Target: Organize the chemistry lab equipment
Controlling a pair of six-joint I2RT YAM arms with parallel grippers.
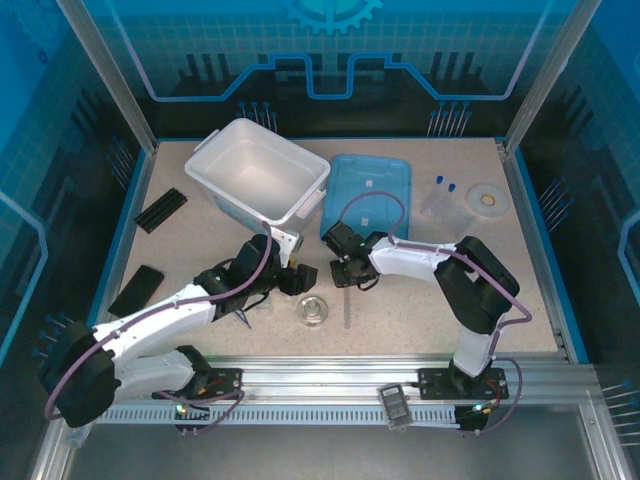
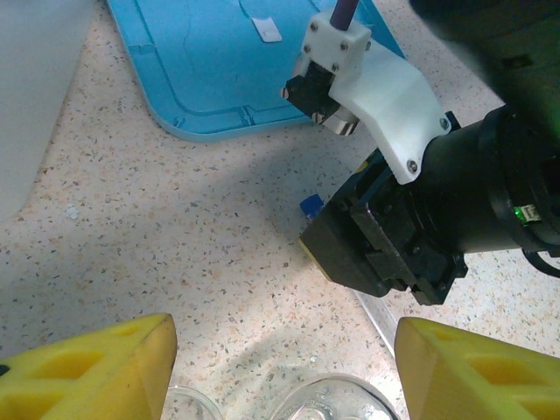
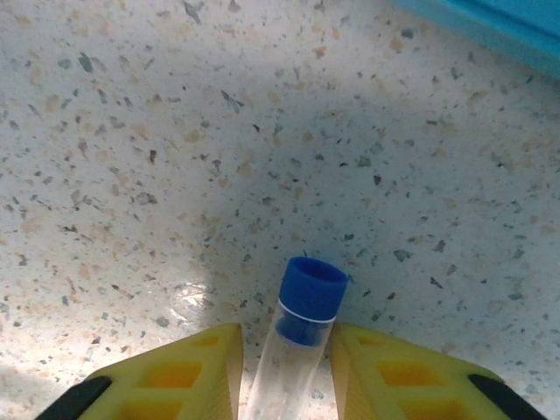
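Jaws of the right gripper (image 3: 287, 350) stand narrowly parted on either side of a slim clear tube with a blue cap (image 3: 308, 302). The tube lies on the speckled tabletop (image 3: 175, 131) at six o'clock of the flat blue plastic lid (image 1: 372, 190); whether the jaws pinch it cannot be told. The left gripper (image 2: 284, 337), at nine o'clock of the right one, gapes wide and empty. A small clear glass beaker (image 1: 312, 310) sits at its five o'clock. Two more blue-capped tubes (image 1: 445, 186) stand at three o'clock of the lid.
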